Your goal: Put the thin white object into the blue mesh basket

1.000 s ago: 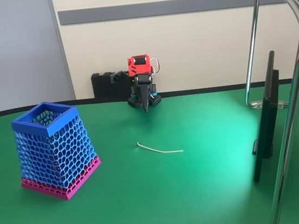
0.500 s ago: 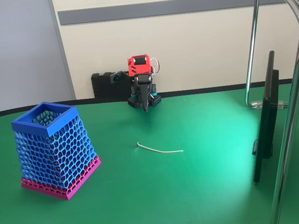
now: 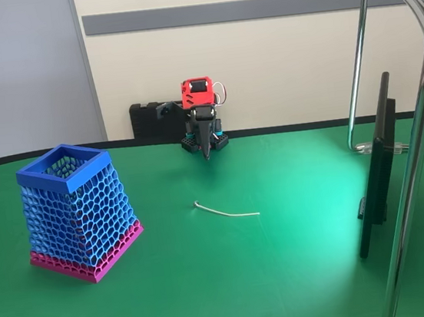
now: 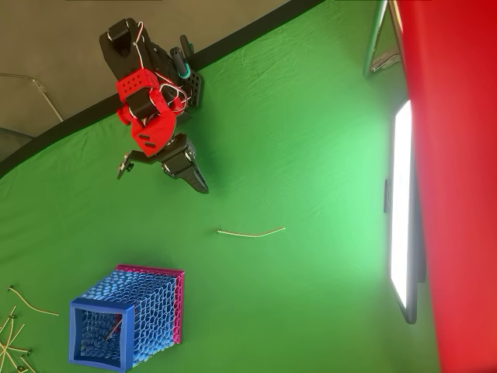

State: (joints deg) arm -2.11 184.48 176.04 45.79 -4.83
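Green table (image 3: 288,273) in front, with one blue mesh basket (image 3: 78,213) standing upright at the near left of the fixed view, dark blue square rim on top, magenta band at the base. Just one thin white object (image 3: 226,211) further back, lying flat on the cloth near the middle, well apart from the basket, gently curved, hooked tip toward the basket; same strand in the overhead view (image 4: 250,232), between basket (image 4: 124,322) and arm. Several pale slivers (image 4: 15,330) scattered at the lower left edge of the overhead view, too small to count. One dark flat screen (image 3: 376,169) standing on edge at the right. Farthest back, one red and black arm (image 3: 202,113) folded at the table's far edge, tool (image 3: 207,153) pointing down toward the cloth, fingers closed together, gripping nothing, well apart from the strand; in the overhead view, tool (image 4: 200,186) angled toward the strand.
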